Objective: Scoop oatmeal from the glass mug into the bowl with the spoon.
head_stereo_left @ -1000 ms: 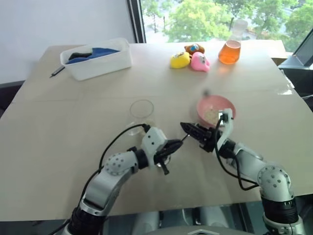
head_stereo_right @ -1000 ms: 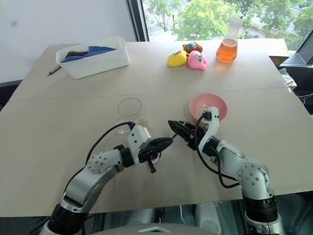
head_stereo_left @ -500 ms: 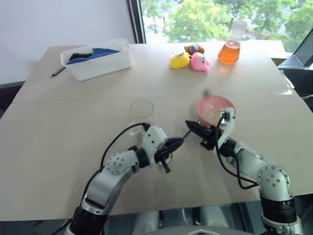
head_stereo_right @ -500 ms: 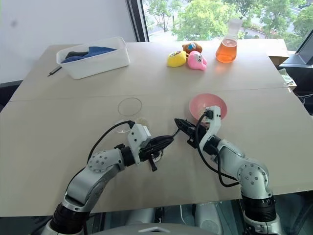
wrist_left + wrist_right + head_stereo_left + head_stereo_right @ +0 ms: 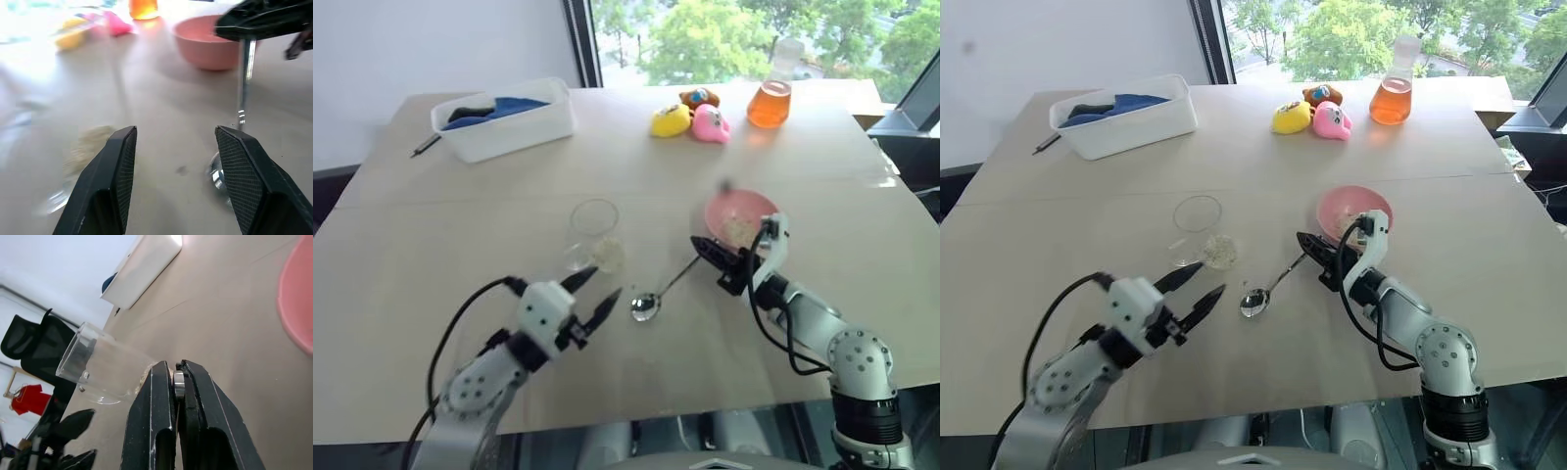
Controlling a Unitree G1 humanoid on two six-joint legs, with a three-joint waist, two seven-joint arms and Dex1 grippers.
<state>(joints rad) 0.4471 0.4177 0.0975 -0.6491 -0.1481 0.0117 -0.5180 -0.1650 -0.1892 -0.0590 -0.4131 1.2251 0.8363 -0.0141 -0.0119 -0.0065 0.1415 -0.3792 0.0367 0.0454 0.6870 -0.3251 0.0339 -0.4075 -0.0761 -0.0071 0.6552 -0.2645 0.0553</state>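
Pale wooden counter (image 5: pixel 460 225). Small round pink bowl (image 5: pixel 740 217) at 3 o'clock from the clear glass mug (image 5: pixel 594 233), which holds beige oatmeal flakes (image 5: pixel 607 257). Right gripper (image 5: pixel 701 247), fingers clamped on the handle end of the slim silver spoon (image 5: pixel 661 292); its head rests on the counter between mug and bowl. Left gripper (image 5: pixel 592 296) at the mug's 6 o'clock, fingers apart, empty. Risks: end-grip lets the spoon pivot or slip; swinging it could knock the light mug; flakes spill in transit.
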